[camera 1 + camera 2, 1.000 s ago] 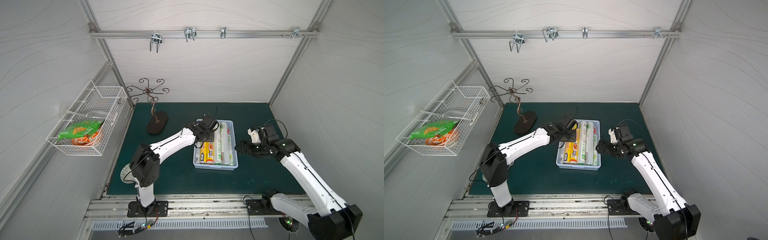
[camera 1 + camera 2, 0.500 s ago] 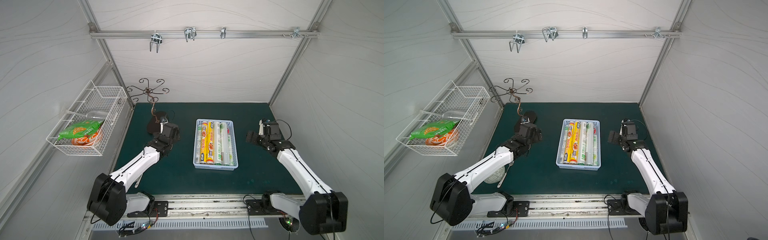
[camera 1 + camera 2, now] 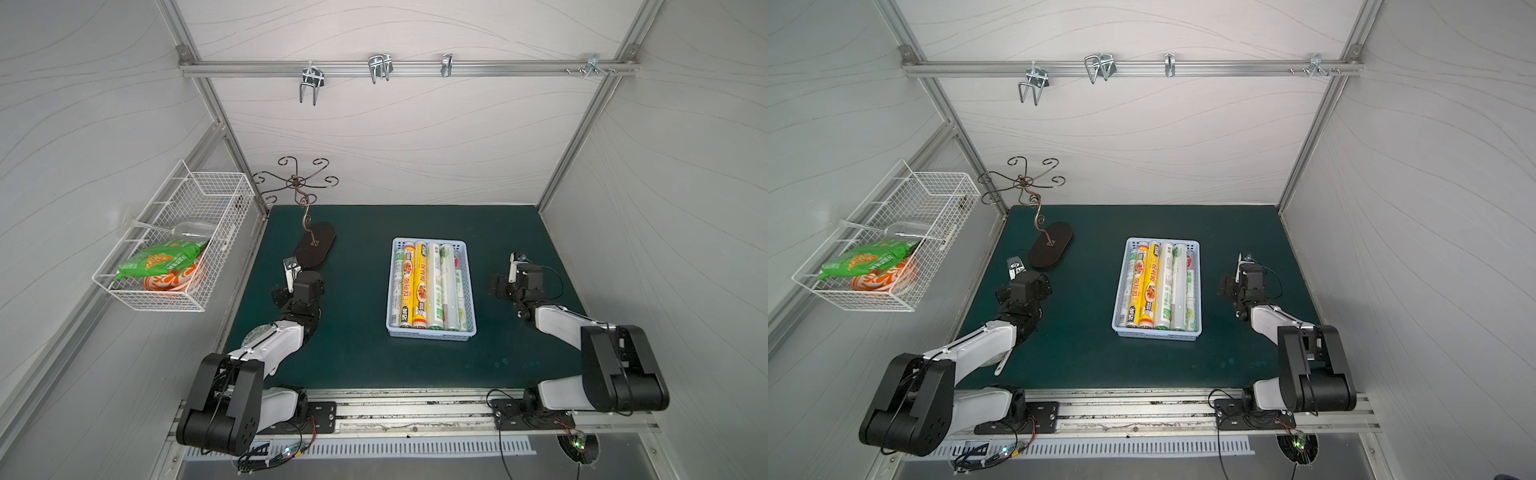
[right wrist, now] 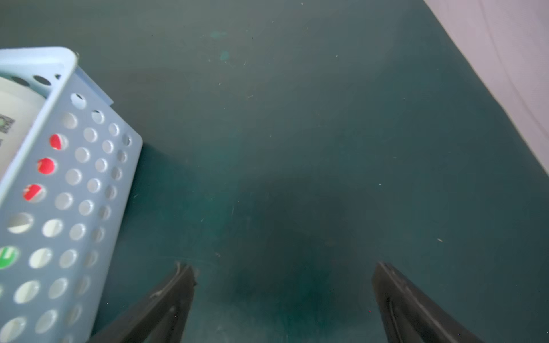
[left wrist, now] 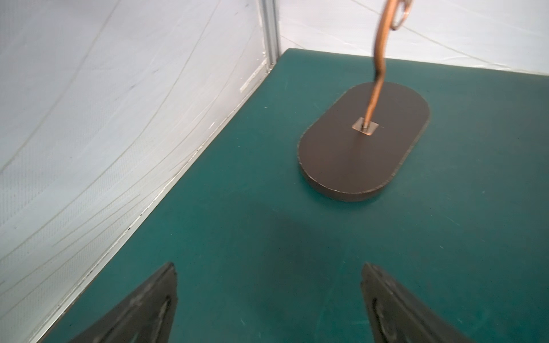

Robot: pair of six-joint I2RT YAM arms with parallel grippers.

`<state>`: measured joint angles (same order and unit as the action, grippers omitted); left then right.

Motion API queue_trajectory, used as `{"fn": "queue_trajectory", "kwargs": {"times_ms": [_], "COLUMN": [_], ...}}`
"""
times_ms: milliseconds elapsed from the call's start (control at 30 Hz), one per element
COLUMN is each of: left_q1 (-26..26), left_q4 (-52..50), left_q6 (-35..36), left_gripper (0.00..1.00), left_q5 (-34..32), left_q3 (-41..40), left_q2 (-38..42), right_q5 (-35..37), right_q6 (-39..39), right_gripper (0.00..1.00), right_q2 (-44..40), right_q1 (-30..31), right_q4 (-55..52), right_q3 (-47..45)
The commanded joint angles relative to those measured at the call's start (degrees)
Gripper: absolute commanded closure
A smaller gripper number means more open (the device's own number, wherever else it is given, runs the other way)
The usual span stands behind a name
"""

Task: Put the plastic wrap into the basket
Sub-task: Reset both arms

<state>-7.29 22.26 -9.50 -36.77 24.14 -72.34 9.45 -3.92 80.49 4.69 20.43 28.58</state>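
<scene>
The light blue perforated basket [image 3: 430,333] [image 3: 1156,334] stands mid-mat in both top views. Several rolls of plastic wrap [image 3: 419,286] [image 3: 1148,289] lie in it side by side, some yellow-orange, some white with green print. My left gripper [image 3: 297,286] [image 5: 269,267] is open and empty, low over the mat, well left of the basket. My right gripper [image 3: 513,282] [image 4: 282,267] is open and empty, right of the basket. The right wrist view shows the basket wall [image 4: 68,190] beside the jaws and a white roll [image 4: 15,118] inside.
A brown metal hook stand [image 3: 314,251] [image 5: 365,142] rises just beyond the left gripper. A white wire basket [image 3: 178,249] with a green snack bag hangs on the left wall. The white side wall [image 4: 505,44] is close to the right gripper.
The left gripper opened at the basket and drew back left to the stand. The right arm pulled back from the basket toward the right wall, still open.
</scene>
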Motion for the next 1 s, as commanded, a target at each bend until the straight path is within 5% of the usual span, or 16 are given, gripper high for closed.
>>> {"fn": "queue_trajectory", "kwargs": {"times_ms": [0, 200, 400, 633, 967], "left_q1": [2.0, 5.3, 5.5, 5.7, 5.6], "left_q4": [14.8, 26.5, 39.8, 27.3, 28.2], "left_q6": [1.4, 3.8, 7.1, 6.0, 6.0], "left_gripper": [0.01, 0.01, 0.01, 0.00, 0.00], "left_q5": [3.3, 11.8, 18.1, 17.6, 17.6], "left_q3": [-2.1, -3.7, -6.3, -0.7, -1.0], "left_q2": [-4.0, -9.9, -17.5, -16.7, -16.8], "right_q5": [-6.8, -14.6, -15.0, -14.9, -15.1], "right_q6": [3.1, 4.8, 4.9, 4.9, 4.9], "right_gripper": [0.01, 0.01, 0.01, 0.01, 0.01], "right_q2": [0.8, 9.5, 9.7, 9.6, 9.8], "right_q1": [-0.7, -1.2, -1.1, -1.1, -1.1], "right_q4": [13.4, 28.0, 23.4, 23.0, 22.6], "right_q3": [-1.6, -4.8, -2.3, -2.2, -1.9]}}
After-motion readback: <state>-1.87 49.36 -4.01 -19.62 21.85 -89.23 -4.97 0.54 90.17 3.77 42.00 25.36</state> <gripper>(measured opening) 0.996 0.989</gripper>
